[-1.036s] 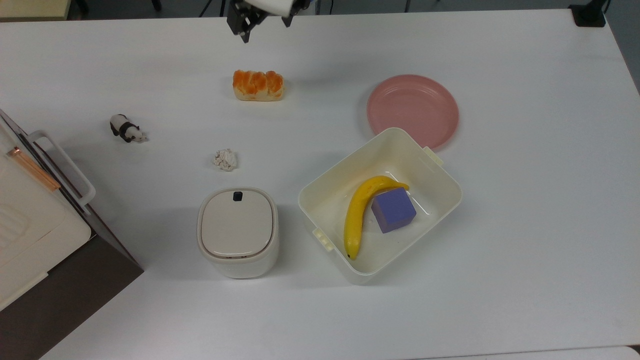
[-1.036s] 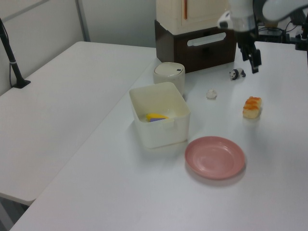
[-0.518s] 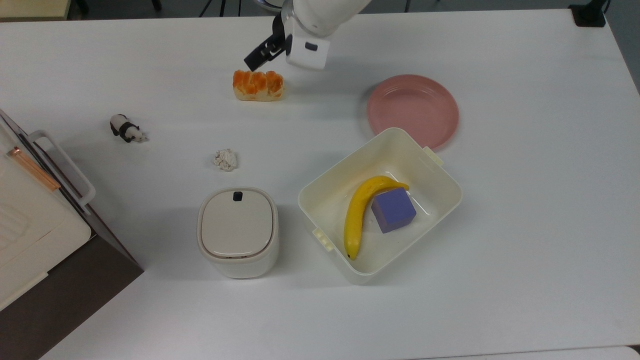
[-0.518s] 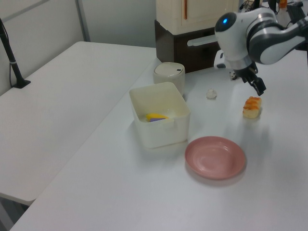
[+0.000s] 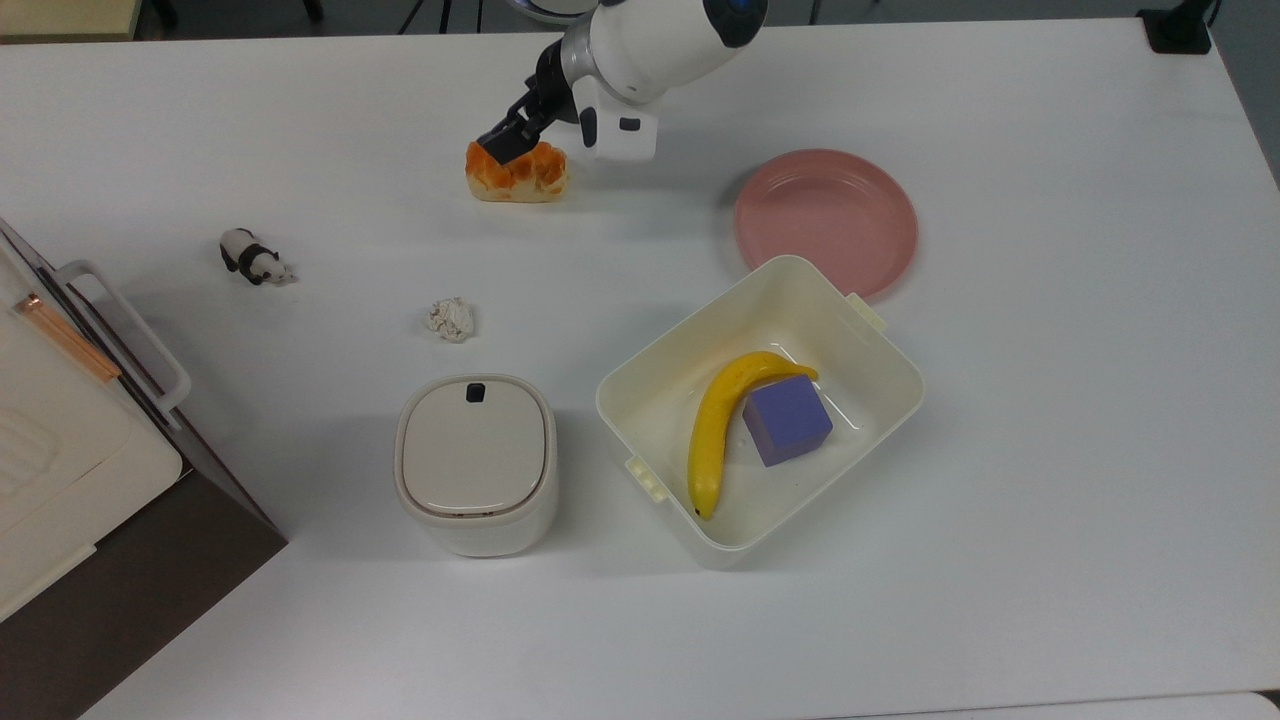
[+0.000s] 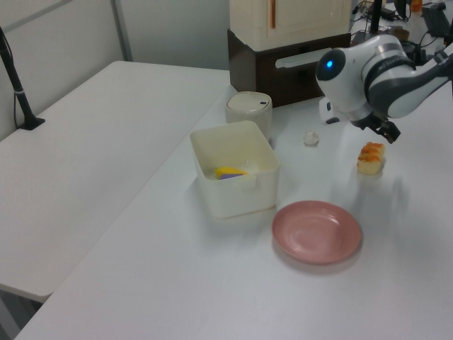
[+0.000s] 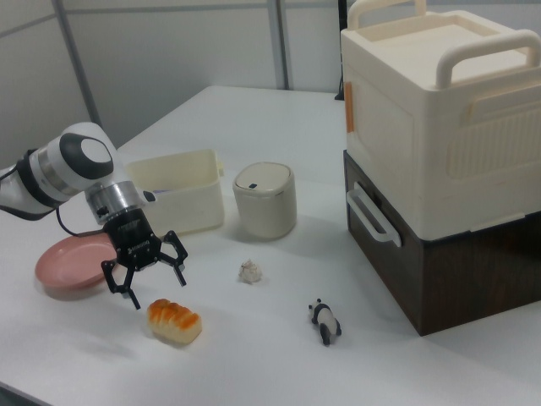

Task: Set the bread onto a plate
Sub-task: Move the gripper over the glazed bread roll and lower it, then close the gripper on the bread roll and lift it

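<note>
White tabletop carries the bread (image 7: 175,321) at the pink plate's (image 5: 826,221) nine o'clock in the top view, so the spread gripper (image 7: 155,282) should straddle its pale sides squarely before pinching.

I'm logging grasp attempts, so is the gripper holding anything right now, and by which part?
Nothing is held. The gripper hangs open just above the bread, which lies on the table, not yet between its fingers.

arm: swung in from the table edge | gripper (image 7: 155,280): lowered over bread (image 7: 175,321)
</note>
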{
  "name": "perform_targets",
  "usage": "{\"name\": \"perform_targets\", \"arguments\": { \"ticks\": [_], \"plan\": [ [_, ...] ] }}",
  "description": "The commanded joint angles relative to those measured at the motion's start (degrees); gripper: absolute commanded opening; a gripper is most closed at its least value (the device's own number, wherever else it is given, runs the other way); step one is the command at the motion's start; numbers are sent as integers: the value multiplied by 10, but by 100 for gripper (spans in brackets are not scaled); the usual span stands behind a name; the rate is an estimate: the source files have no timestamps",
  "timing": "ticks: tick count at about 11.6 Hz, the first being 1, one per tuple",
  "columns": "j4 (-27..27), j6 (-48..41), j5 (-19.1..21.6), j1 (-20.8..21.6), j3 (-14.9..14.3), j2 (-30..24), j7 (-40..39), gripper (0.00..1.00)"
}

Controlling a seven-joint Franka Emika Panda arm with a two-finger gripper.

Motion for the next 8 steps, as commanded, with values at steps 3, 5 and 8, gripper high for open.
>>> {"name": "perform_targets", "arguments": {
  "ticks": [3,5,8],
  "plan": [
    [-21,25,-46,31,8,40,-5,97],
    [-13,65,-64,33,10,73,36,97],
    [-3,88,-81,26,9,83,36,96]
  ]
}}
